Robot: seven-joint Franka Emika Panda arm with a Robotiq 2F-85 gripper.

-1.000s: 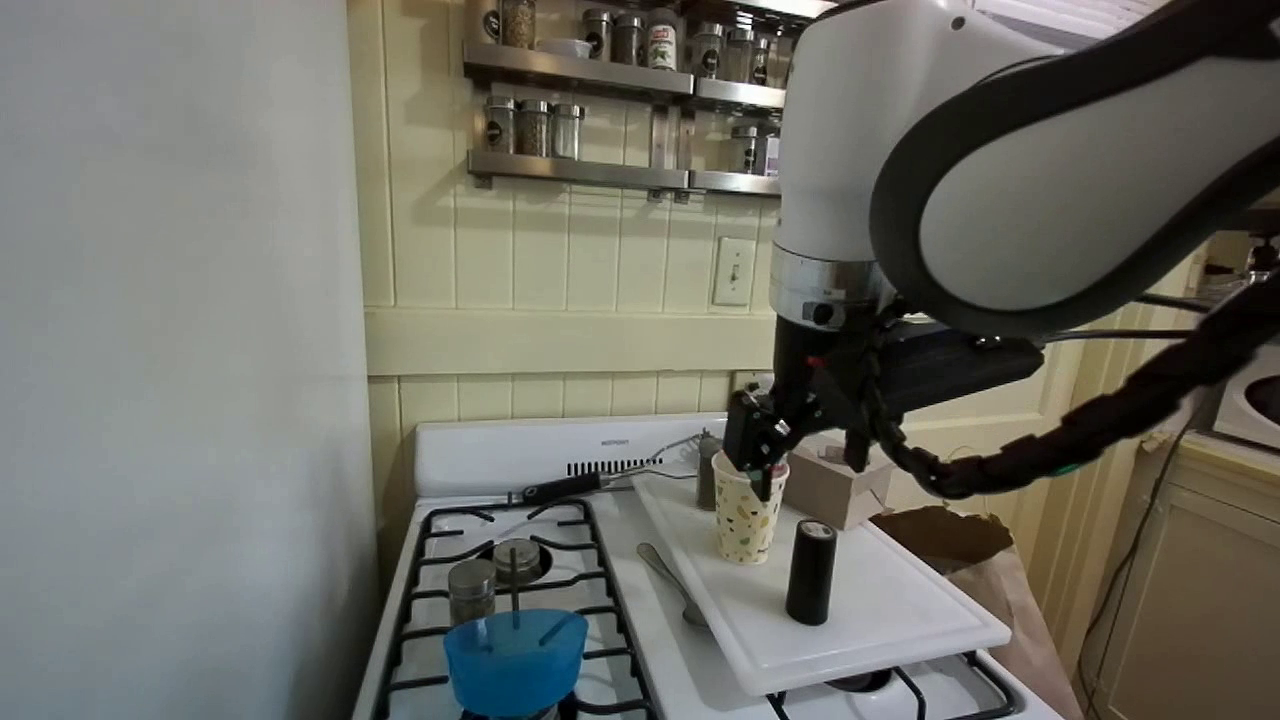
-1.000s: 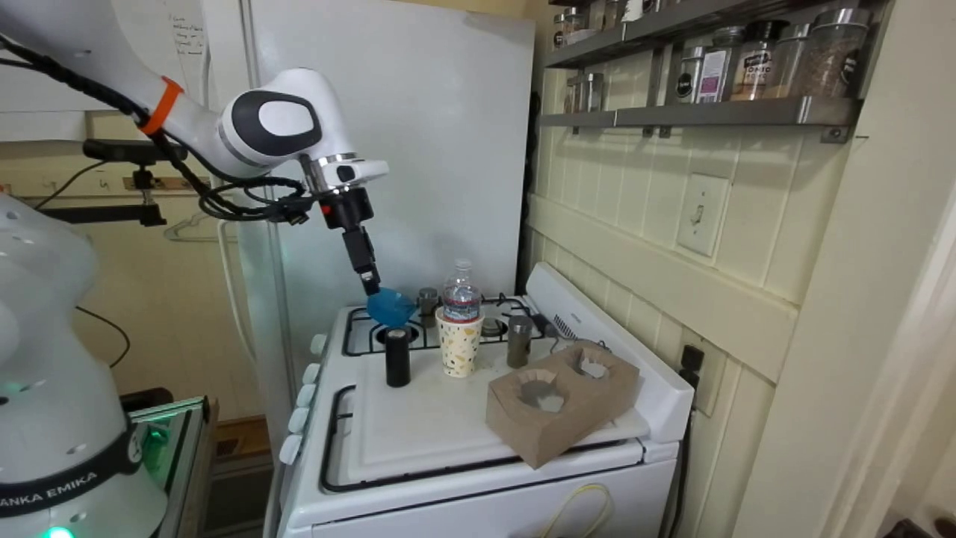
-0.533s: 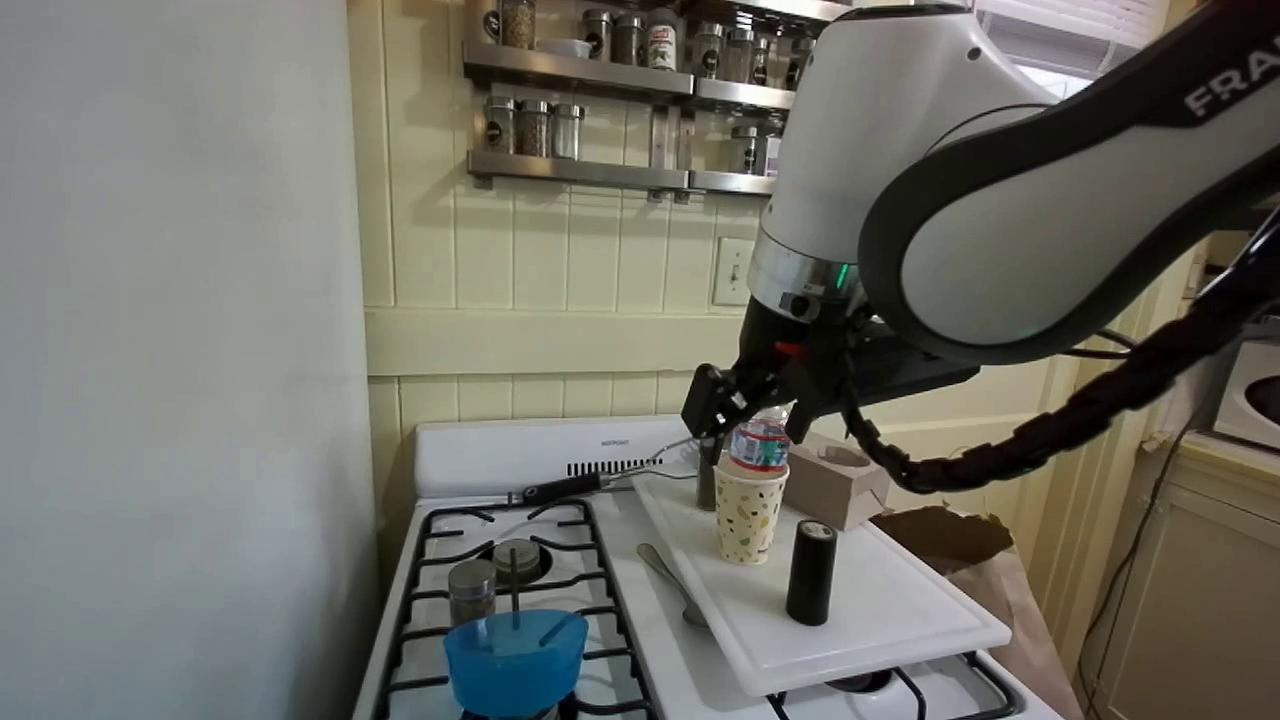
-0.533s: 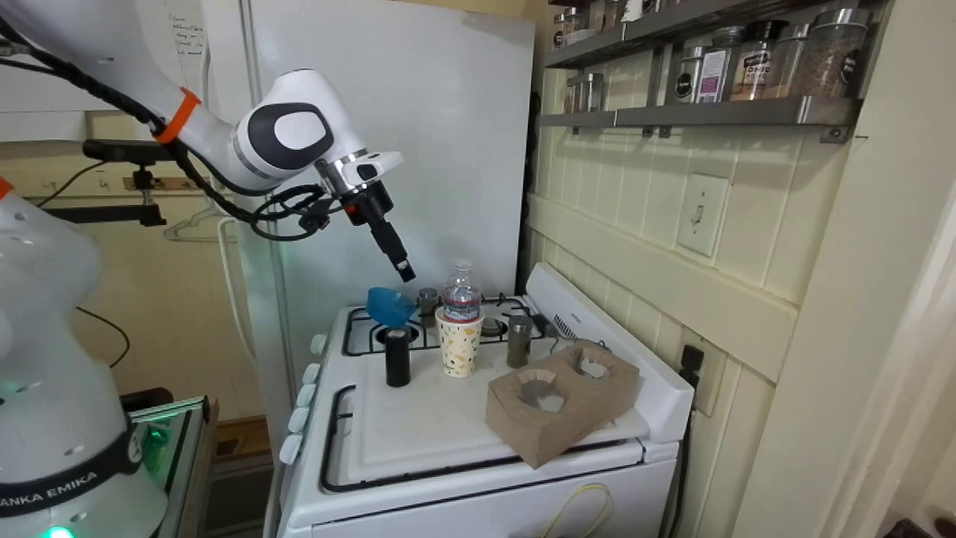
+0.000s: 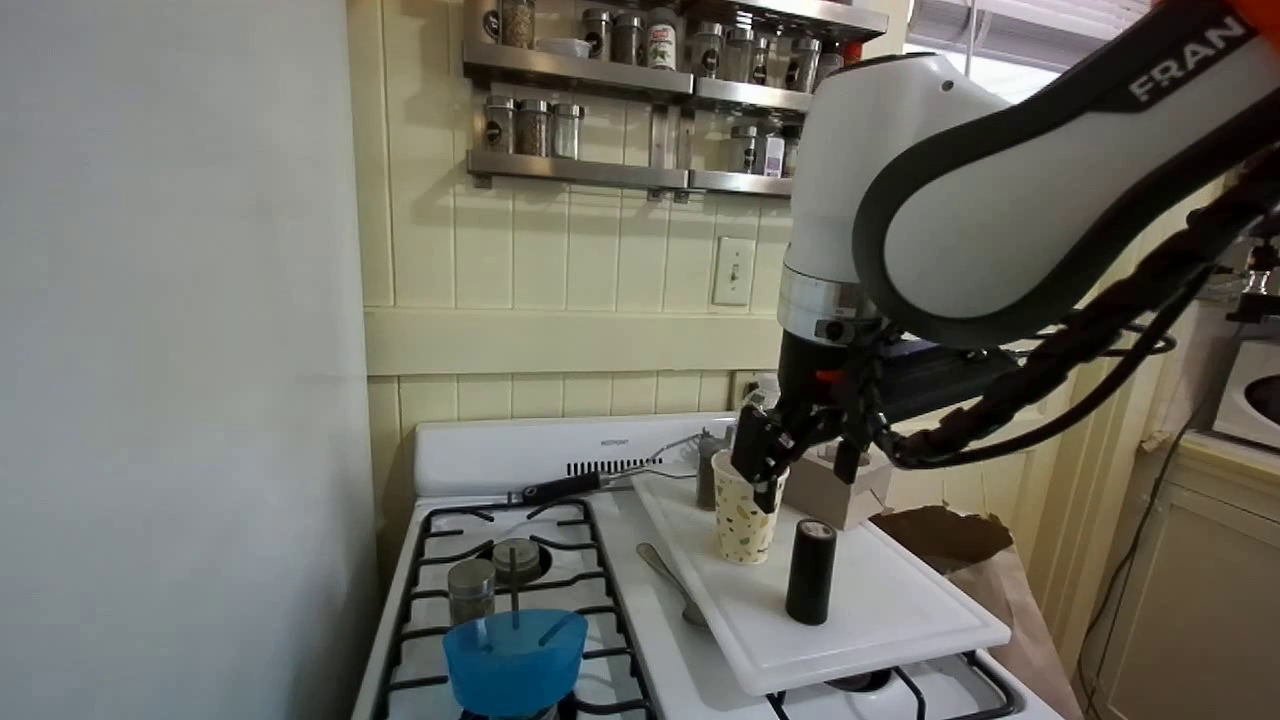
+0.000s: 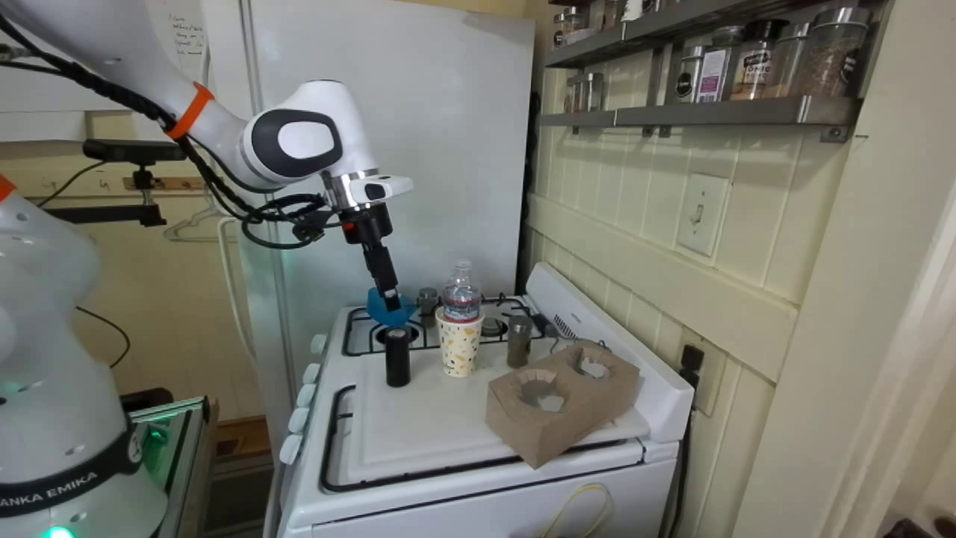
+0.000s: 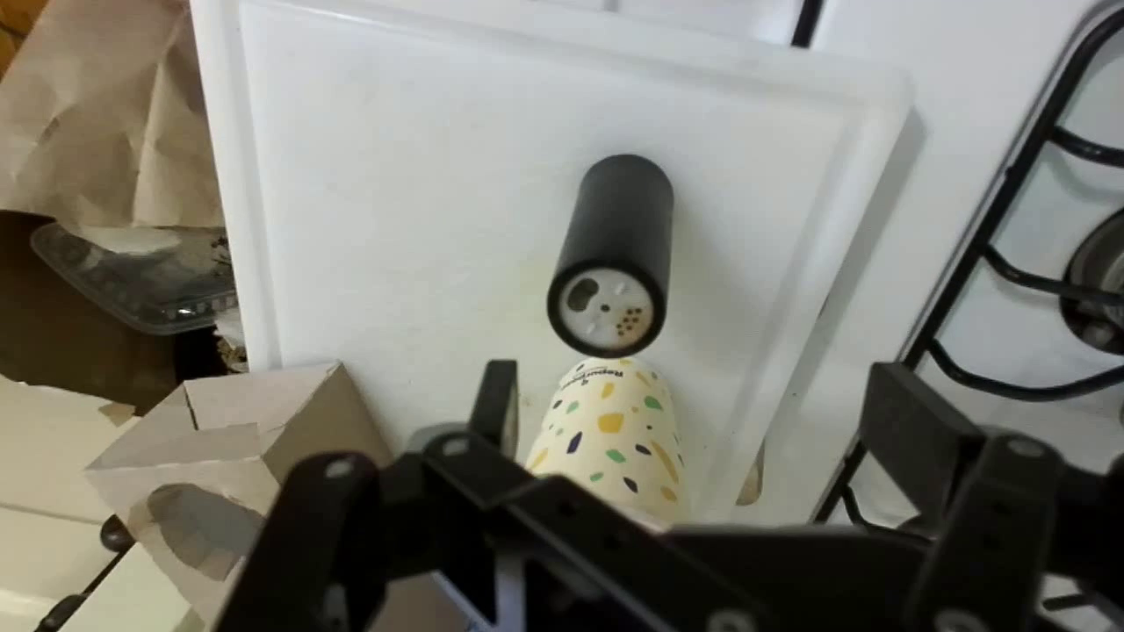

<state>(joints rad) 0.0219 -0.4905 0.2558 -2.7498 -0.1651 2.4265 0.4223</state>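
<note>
My gripper [image 7: 702, 421] is open and empty, with its jaws wide apart. In the exterior views it hangs above the white cutting board [image 5: 900, 610], its fingertips [image 6: 392, 302] a little higher than the black shaker [image 6: 398, 359]. The shaker stands upright on the board; its holed white top shows in the wrist view [image 7: 606, 307]. A speckled paper cup [image 6: 458, 347] stands beside it with a clear plastic bottle [image 6: 462, 295] in it. In an exterior view my gripper partly covers the cup [image 5: 740, 525] and bottle. No contact is visible.
A brown cardboard holder [image 6: 515, 411] with two holes lies at the board's edge. A grey grinder [image 6: 519, 342] stands behind the cup. A blue bowl [image 5: 515, 665] and a glass jar [image 5: 471, 592] are at the burner grates. A spoon [image 5: 660, 570] lies beside the board.
My gripper first rose and swung toward the bottle, then came back and down. It is now lower, nearer the black shaker. The things on the stove have not moved.
</note>
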